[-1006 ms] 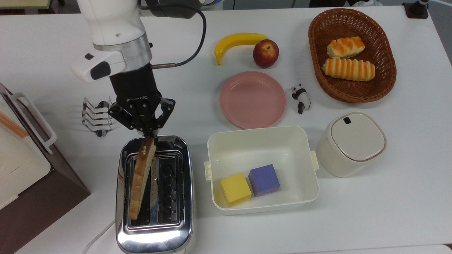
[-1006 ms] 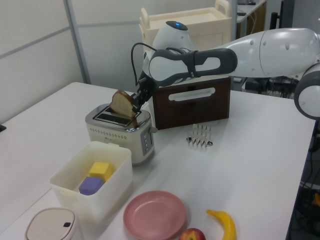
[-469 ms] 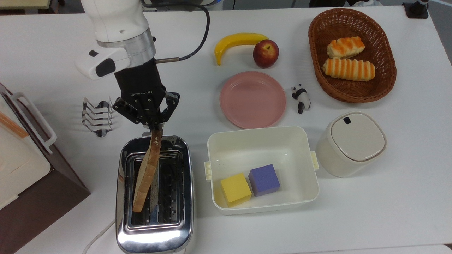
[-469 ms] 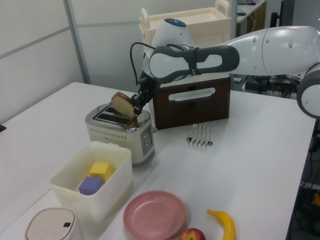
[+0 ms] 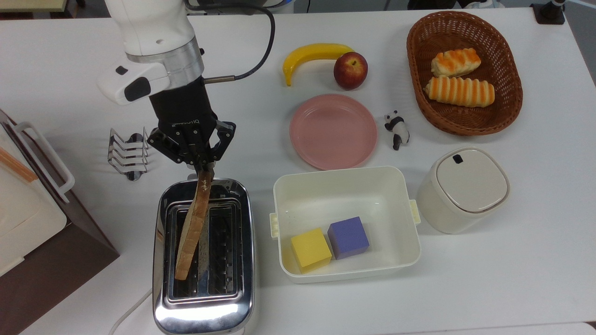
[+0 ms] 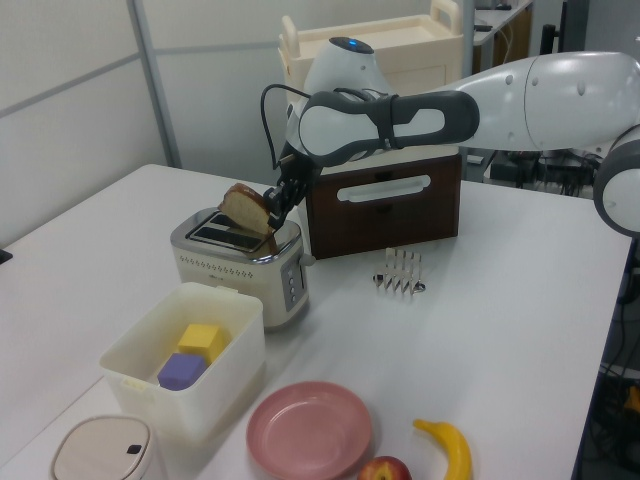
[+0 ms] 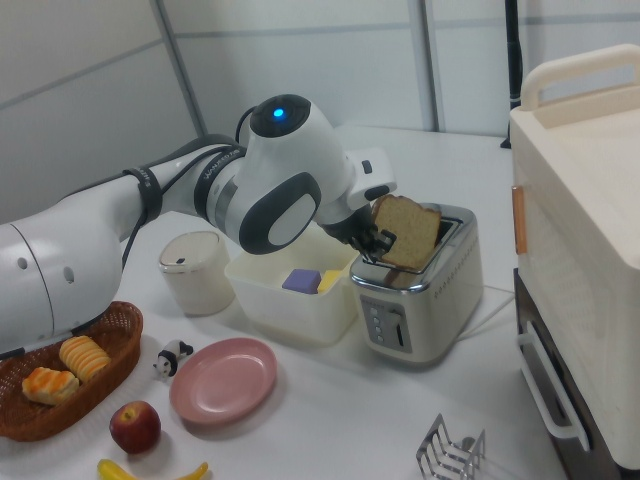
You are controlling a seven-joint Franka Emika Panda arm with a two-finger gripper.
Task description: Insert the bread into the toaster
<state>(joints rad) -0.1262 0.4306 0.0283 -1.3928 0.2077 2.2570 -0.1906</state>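
Top view: I see the gripper (image 5: pixel 203 168) clamped on one end of the bread (image 5: pixel 192 230), which lies slantwise over the toaster (image 5: pixel 203 260), above the top view's left slot. Toast rack (image 5: pixel 126 152) sits just beside the arm.

Left view: bread (image 6: pixel 246 209) stands tilted on the toaster (image 6: pixel 243 264), mostly above the slots, gripper (image 6: pixel 271 208) pinching its edge.

Right view: bread (image 7: pixel 408 232) upright over the toaster (image 7: pixel 426 290), its lower edge at the slot.
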